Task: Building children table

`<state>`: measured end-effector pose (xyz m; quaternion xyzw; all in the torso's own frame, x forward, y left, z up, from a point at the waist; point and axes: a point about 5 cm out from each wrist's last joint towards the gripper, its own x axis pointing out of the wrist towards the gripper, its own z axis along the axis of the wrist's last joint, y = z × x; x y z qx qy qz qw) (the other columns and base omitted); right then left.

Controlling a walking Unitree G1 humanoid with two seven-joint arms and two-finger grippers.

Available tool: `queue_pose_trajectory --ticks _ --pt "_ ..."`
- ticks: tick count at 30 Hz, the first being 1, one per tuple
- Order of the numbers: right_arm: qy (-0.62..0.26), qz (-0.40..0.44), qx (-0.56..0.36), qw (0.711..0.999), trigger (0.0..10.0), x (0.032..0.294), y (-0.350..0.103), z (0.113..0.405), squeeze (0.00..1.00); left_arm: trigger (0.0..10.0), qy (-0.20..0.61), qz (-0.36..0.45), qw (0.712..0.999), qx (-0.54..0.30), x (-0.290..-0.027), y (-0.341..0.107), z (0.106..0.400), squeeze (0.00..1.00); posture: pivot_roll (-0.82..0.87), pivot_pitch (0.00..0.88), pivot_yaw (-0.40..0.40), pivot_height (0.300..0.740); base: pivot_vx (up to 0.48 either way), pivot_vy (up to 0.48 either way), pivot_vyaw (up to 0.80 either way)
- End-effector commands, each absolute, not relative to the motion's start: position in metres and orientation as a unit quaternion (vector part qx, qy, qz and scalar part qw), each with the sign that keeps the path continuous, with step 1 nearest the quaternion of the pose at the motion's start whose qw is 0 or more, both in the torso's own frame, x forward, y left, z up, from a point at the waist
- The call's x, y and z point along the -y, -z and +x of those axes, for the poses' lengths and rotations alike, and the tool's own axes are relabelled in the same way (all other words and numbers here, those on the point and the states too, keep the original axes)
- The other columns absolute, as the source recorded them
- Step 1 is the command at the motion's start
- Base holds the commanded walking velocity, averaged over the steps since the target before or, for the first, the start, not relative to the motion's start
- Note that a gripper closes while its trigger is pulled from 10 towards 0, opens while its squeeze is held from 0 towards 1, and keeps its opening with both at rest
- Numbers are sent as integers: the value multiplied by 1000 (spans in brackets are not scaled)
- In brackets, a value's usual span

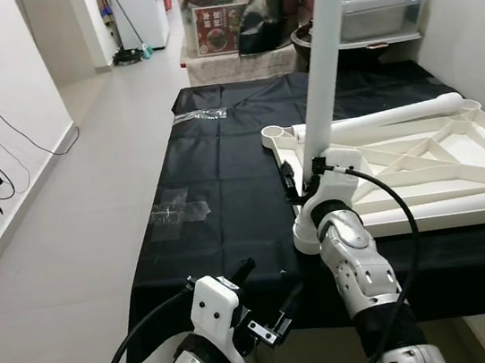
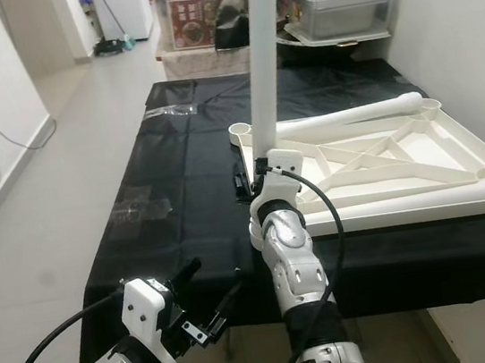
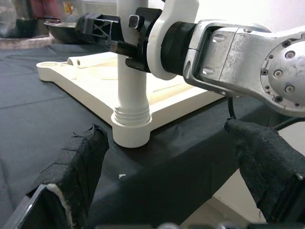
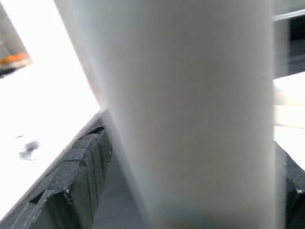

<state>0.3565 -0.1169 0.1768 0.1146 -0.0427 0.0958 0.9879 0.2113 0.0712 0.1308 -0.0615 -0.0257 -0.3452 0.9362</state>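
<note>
Tabletop: white tabletop (image 1: 457,165) lies underside up on the black cloth (image 1: 215,176), so that we can reach its corner sockets from above.
Upright leg: a white leg (image 1: 322,71) stands upright in the near corner socket (image 3: 131,136); its threaded end sits at the socket's mouth, which we judge is for screwing it home.
Spare legs: two more legs (image 1: 387,116) lie across the frame, ready to hand.
Right gripper: our right gripper (image 1: 301,178) is open around the upright leg low down, just above the socket, fingers spread wide either side of the tube.
Left gripper: our left gripper (image 1: 268,300) hovers at the cloth's near edge, fingers (image 3: 78,162) spread wide, holding nothing.
Doubt: how deep the thread has gone, we cannot quite tell.
</note>
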Motion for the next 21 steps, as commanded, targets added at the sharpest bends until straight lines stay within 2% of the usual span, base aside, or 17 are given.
queue_pose_trajectory --ticks 1,2,3,4,5,6,7,8,10,11,12,13,14,16,17,19,21 --pt "-130 124 42 983 10000 111 -181 359 0 10000 345 -57 937 22 -73 -128 211 0 63 10 -23 740 0 0 0" --pt "-195 116 35 973 10000 115 -182 361 0 10000 346 -58 936 22 -72 -128 212 0 63 5 -24 740 0 0 0" --pt "-195 116 35 973 10000 115 -182 361 0 10000 346 -58 936 22 -72 -128 212 0 63 5 -24 740 0 0 0" --pt "-276 108 29 955 10000 118 -185 362 0 10000 346 -58 936 22 -72 -128 212 0 64 2 -24 740 0 0 0" --pt "-276 108 29 955 10000 118 -185 362 0 10000 346 -58 936 22 -72 -128 212 0 64 2 -24 740 0 0 0" --pt "-342 103 26 934 10000 119 -189 362 0 10000 347 -58 936 22 -72 -128 213 0 68 2 -24 740 0 0 0" --pt "-342 103 26 934 10000 119 -189 362 0 10000 347 -58 936 22 -72 -128 213 0 68 2 -24 740 0 0 0" --pt "-410 89 21 908 10000 116 -192 361 0 10000 346 -60 936 22 -71 -128 213 0 71 0 -24 740 0 0 0" --pt "-410 89 21 908 10000 116 -192 361 0 10000 346 -60 936 22 -71 -128 213 0 71 0 -24 740 0 0 0" --pt "-483 58 12 873 10000 109 -192 358 0 10000 346 -61 936 22 -71 -128 213 0 79 3 -32 740 0 0 0" --pt "-483 58 12 873 10000 109 -192 358 0 10000 346 -61 936 22 -71 -128 213 0 79 3 -32 740 0 0 0" --pt "-547 26 -7 837 10000 100 -190 355 0 10000 346 -63 936 22 -70 -129 212 0 88 9 -36 740 0 0 0" --pt "-547 26 -7 837 10000 100 -190 355 0 10000 346 -63 936 22 -70 -129 212 0 88 9 -36 740 0 0 0" --pt "-619 -6 -32 785 10000 90 -187 351 0 10000 345 -63 936 23 -70 -129 212 0 95 13 -41 740 0 0 0" --pt "-619 -6 -32 785 10000 90 -187 351 0 10000 345 -63 936 23 -70 -129 212 0 95 13 -41 740 0 0 0" --pt "-648 -10 -41 760 10000 85 -187 349 0 10000 344 -64 937 23 -70 -129 213 0 99 18 -41 740 0 0 0" --pt "-656 -12 -43 753 10000 84 -186 349 0 10000 343 -64 937 23 -70 -129 213 0 99 18 -41 740 0 0 0"
